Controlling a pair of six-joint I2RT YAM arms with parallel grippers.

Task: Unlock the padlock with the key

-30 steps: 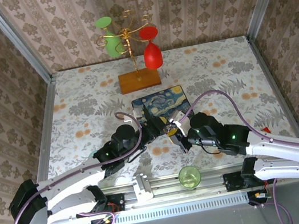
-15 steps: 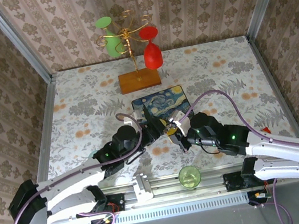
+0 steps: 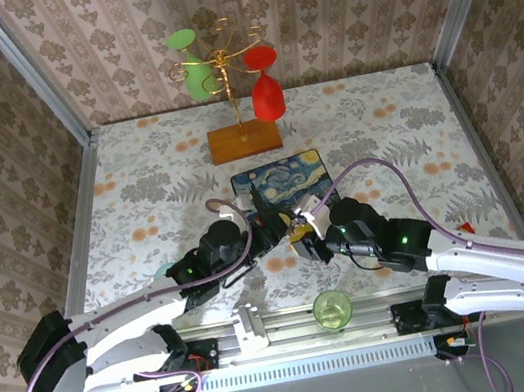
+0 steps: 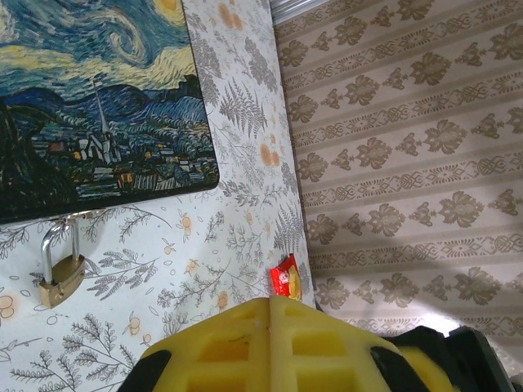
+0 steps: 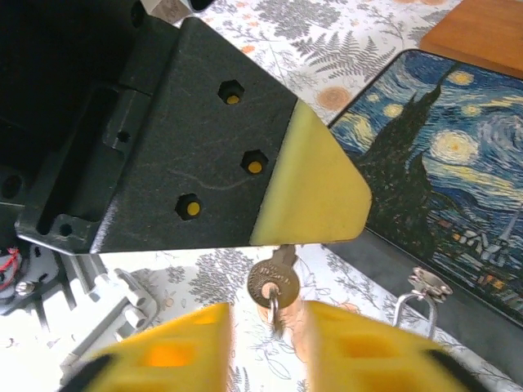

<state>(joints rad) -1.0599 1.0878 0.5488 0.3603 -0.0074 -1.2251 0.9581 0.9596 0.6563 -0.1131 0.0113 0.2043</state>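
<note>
1. Floral-patterned table [image 3: 142, 207], enclosed by brocade-papered walls. Nearest the arm bases, a green cup [image 3: 333, 307] stands at the front rail.
2. Just beyond it, the two arms meet at mid-table. The left gripper [image 4: 270, 327] has its yellow pads pressed together on the key [image 5: 274, 282]. The blade is pinched and the round bow and ring hang free below.
3. The right gripper [image 5: 265, 347] sits just under that bow with its fingers apart, holding nothing.
4. The key looks thin, stiff and smooth, so it will likely pivot in the pads. Grip it flat and close to the bow.
5. A little farther on, the padlock [image 4: 61, 276] hangs from a clasp. Its silver shackle is hooked on at the near edge of the starry-night painted box [image 4: 90, 98].
6. Judge the padlock tiny, light and hard, so it will probably swing when the key pushes in. Pinch the brass body across its flat faces. Leave the keyhole end and the shackle free.
7. A red snack packet [image 4: 286, 278] lies off to the right.
8. Farthest away, a wooden-based stand [image 3: 244, 138] holds a green glass and a red glass.
</note>
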